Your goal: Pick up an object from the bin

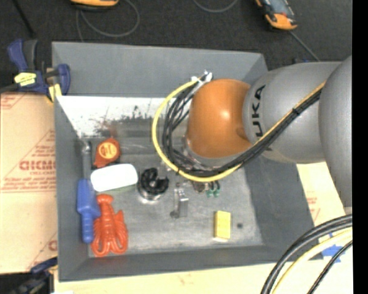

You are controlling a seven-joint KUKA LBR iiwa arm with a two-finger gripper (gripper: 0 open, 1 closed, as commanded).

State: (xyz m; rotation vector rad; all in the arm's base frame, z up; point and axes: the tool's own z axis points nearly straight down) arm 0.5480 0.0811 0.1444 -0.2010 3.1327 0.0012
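My gripper reaches down from under the arm's orange cover to the bin floor at mid-bin, with nothing seen in its grasp. A black round thing with a silvery base lies just to its left. To its lower right, a yellow block rests on the floor. A small green piece shows at the cover's lower edge, right of the gripper.
On the left of the bin lie a white oval thing, an orange tape measure, a blue tool and a red lobster toy. The arm and its cables hide the bin's back right.
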